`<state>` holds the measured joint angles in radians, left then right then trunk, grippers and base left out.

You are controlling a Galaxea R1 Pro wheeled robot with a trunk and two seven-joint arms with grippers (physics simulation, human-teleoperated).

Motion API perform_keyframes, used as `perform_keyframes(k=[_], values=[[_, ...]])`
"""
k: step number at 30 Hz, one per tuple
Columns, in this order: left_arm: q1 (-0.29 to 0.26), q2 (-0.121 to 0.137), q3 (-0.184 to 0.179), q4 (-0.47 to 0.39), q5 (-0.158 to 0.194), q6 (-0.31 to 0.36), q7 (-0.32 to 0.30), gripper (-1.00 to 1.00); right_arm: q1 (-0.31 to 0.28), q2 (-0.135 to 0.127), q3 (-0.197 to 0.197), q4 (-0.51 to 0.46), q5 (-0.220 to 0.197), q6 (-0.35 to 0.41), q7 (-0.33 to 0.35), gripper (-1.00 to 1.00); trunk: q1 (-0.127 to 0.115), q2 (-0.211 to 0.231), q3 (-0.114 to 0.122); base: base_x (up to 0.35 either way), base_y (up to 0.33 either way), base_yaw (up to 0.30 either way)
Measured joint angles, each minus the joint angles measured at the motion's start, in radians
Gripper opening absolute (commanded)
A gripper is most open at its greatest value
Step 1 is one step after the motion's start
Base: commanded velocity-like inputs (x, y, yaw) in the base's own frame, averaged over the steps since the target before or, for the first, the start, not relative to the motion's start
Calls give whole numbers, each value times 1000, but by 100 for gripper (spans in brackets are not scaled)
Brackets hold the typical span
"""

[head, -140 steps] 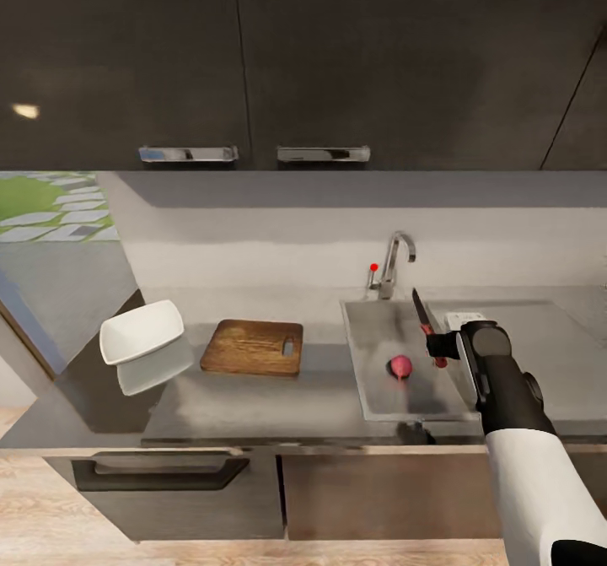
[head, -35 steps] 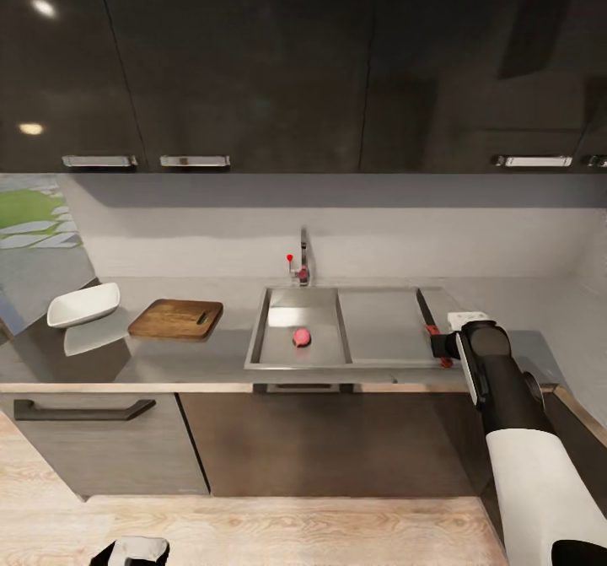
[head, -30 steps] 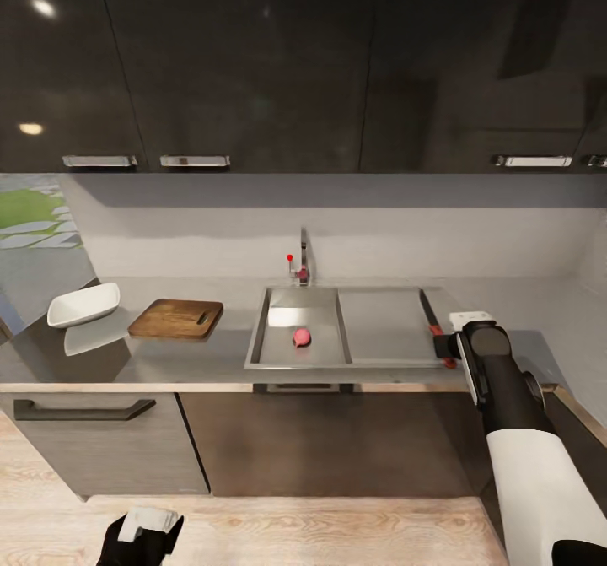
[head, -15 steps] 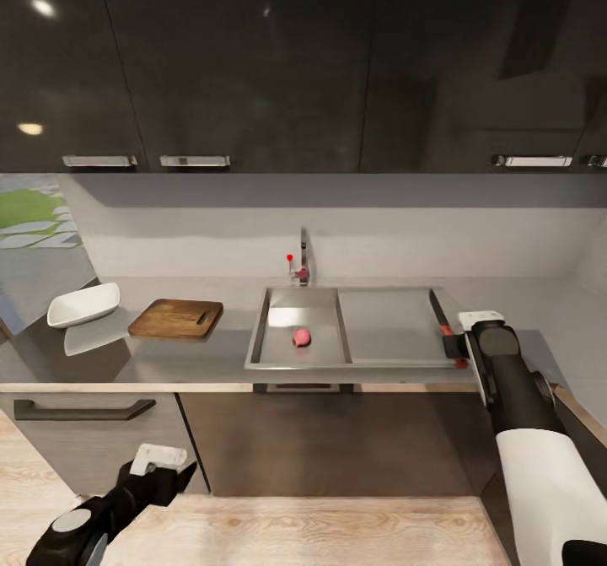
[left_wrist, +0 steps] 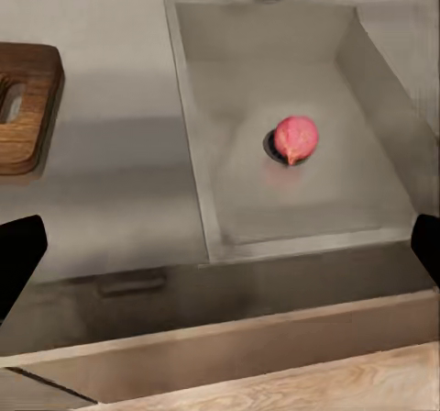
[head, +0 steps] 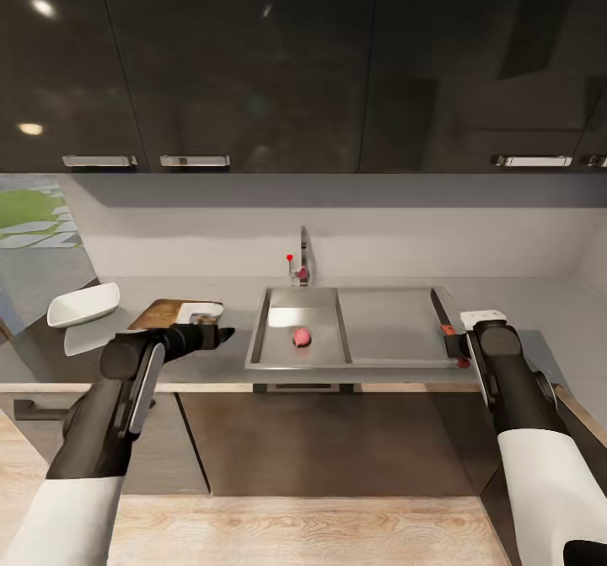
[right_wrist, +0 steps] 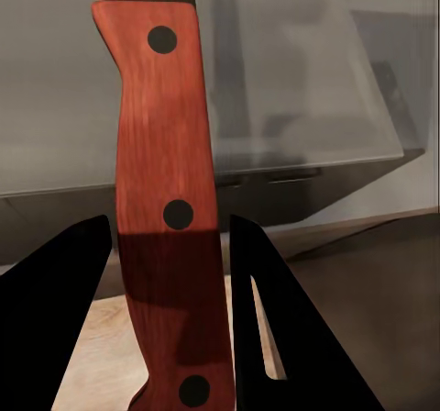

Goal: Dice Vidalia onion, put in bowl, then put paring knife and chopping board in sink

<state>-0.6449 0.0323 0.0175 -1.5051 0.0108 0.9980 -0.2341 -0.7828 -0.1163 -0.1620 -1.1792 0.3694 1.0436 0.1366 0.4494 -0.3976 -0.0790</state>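
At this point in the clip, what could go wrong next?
The left gripper hangs open over the board, well short of the onion on the sink drain; the round bulb may roll from the fingers. The right gripper holds the knife only by its handle, with the blade over the counter, so a swing could strike the steel.

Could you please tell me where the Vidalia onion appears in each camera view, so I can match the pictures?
Head view: Vidalia onion lies in the sink, centre of the picture.
Left wrist view: it sits on the sink floor, over the drain.
Right wrist view: not in it.
Shared landmark: the sink's front rim.
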Motion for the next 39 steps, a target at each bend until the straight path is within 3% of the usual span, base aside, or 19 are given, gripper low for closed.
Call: perform_keyframes(k=[3, 4, 6, 10, 16, 18, 31, 39], values=[[-35, -20, -43, 3, -3, 8, -2, 100, 0, 0, 0, -3, 0, 0, 0, -100, 0, 0, 0, 0, 0, 0], [-48, -10, -113, 3, 1, 12, -5, 100, 0, 0, 0, -4, 0, 0, 0, -100, 0, 0, 0, 0, 0, 0], [-50, -3, -125, 0, -4, 11, -5, 100, 0, 0, 0, -4, 0, 0, 0, -100, 0, 0, 0, 0, 0, 0], [-51, 8, -134, -3, -4, 12, -28, 100, 0, 0, 0, -7, 0, 0, 0, -100, 0, 0, 0, 0, 0, 0], [-51, 10, -136, -5, -4, 12, -151, 100, 0, -1, 0, -14, 2, 0, 0, -100, 0, 0, 0, 6, 0, 0], [-51, 10, -137, -6, -4, 11, -165, 100, 0, -4, 0, -19, 3, 0, 0, -100, 0, 0, 0, 96, 0, 0], [-51, 10, -137, 9, -5, 11, -179, 100, 0, -16, 0, -31, 3, 0, 0, -100, -1, 0, 0, 229, 0, 0], [-51, 10, -138, 12, -5, 11, -179, 100, 0, -16, 1, -132, 3, 0, 3, -100, -1, 0, 0, 282, 0, 0]])
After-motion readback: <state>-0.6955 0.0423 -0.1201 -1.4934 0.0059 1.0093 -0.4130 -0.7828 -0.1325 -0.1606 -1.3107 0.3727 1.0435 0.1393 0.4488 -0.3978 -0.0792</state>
